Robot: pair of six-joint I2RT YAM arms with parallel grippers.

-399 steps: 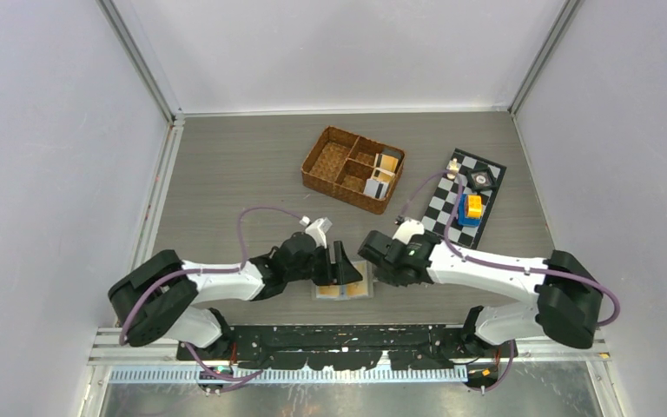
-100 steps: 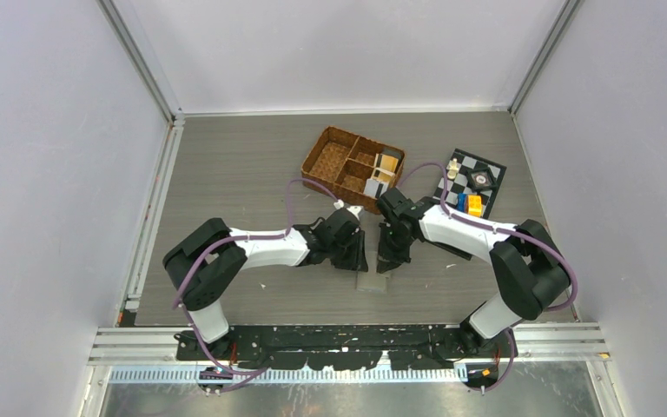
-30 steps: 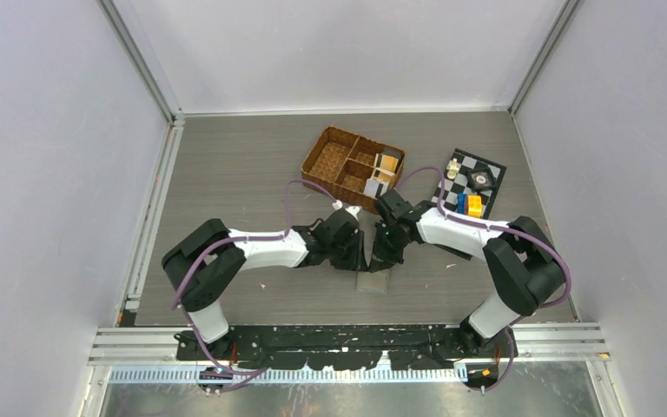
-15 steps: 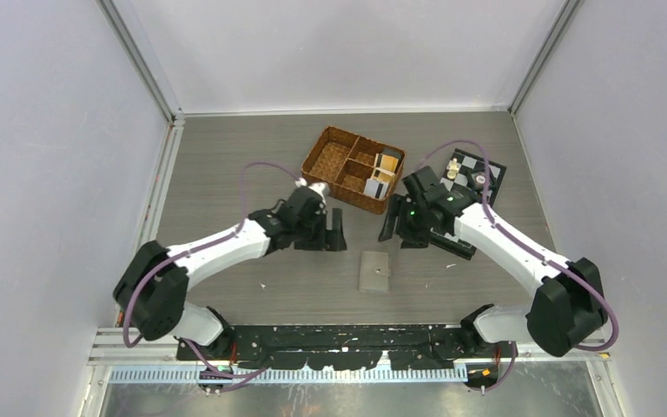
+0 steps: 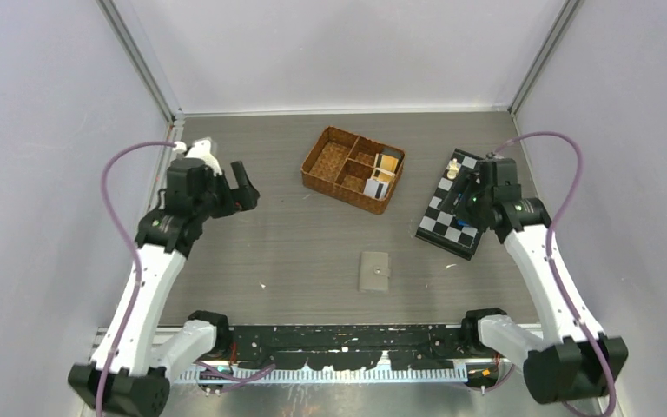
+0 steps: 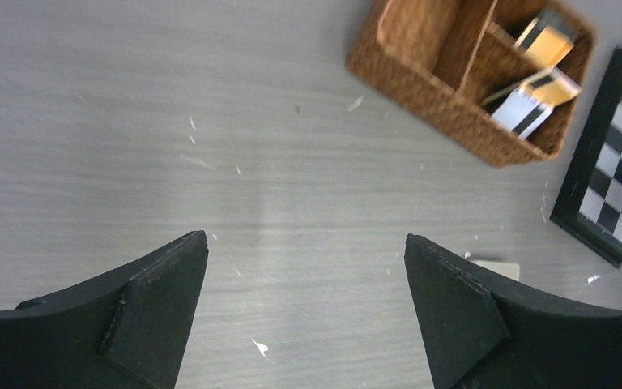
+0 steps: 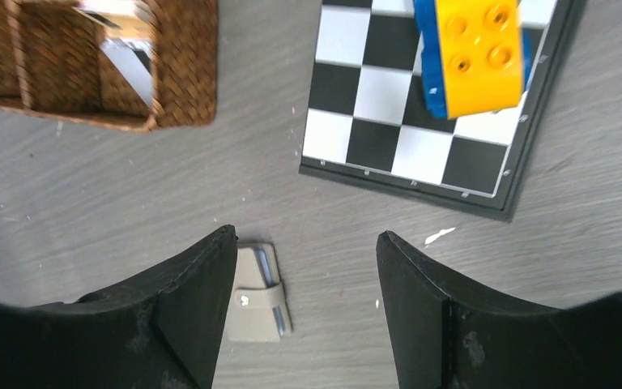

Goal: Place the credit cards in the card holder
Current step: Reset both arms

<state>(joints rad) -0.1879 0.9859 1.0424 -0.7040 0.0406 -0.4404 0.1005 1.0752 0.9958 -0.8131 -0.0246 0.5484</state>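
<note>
Now | table (image 5: 269,248) | basket (image 5: 340,193) far centre | left end effector (image 6: 306,243) wide open, right end effector (image 7: 306,235) part open: both empty | card holder (image 5: 374,272) closed, flat, near centre, long axis near-to-far, snap tab rightward | cards (image 5: 387,163) upright in the basket's right compartments

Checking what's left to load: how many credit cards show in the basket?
3. One orange card in the wicker basket's corner compartment; a gold card and a white striped card in the next one. More may be hidden.
</note>
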